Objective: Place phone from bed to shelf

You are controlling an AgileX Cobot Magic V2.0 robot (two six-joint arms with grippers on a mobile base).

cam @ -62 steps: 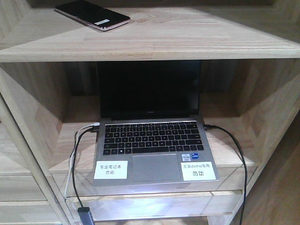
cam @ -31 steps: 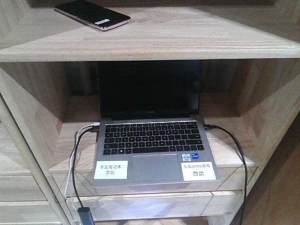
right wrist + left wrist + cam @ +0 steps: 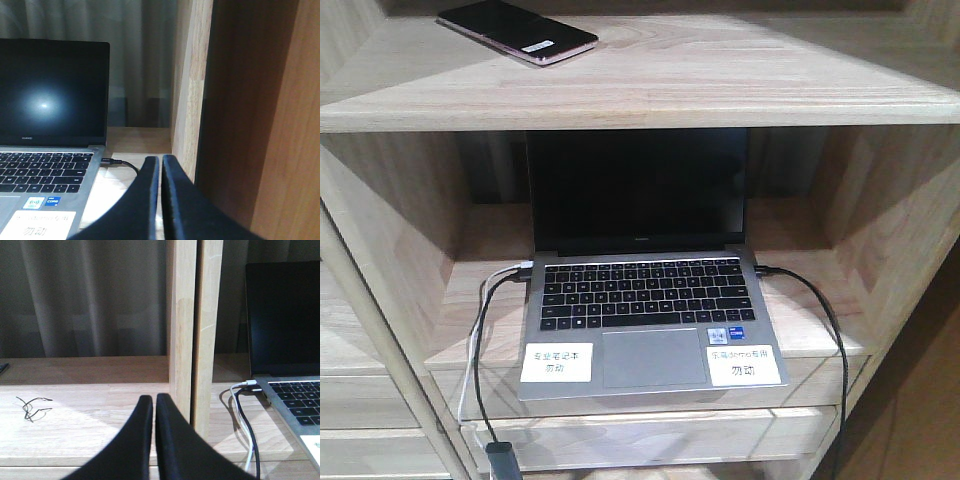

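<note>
The phone (image 3: 517,32) is seen lying flat on the top board of the shelf (image 3: 740,85), above and to the left of the open laptop (image 3: 645,300) in the bay below, with no claw touching it. The bed is not shown in any view. The placing is therefore judged done — what is left is a clean withdrawal.

The left claw (image 3: 154,410) is seen with its fingers pressed together and nothing between them; it sits low, left of the laptop, in front of a wooden upright (image 3: 194,330). The right claw (image 3: 160,172) is likewise closed on nothing, right of the laptop and near the black cable (image 3: 122,164) plugged into its side.

A good retreat would be made straight back from the laptop, so that neither upright is clipped and neither cable — the white and dark pair (image 3: 245,415) at the laptop's left included — is snagged. The phone should be left undisturbed above.
</note>
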